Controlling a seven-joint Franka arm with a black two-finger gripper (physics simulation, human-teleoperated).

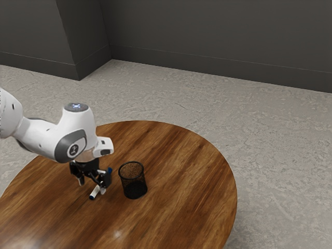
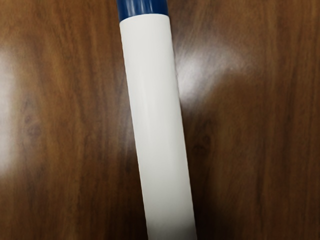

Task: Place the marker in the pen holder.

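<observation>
Wooden table (image 1: 181, 181) below, fingers (image 1: 107, 180) wide apart, marker (image 2: 155, 110) close by.

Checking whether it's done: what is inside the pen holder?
Nothing shows through the open top and mesh of the pen holder; its dark lower wall hides the bottom. The marker is outside it.

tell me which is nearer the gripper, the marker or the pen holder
The marker, white with blue ends: it lies right at the open gripper. The black mesh pen holder stands apart, toward the exterior view's right.
</observation>
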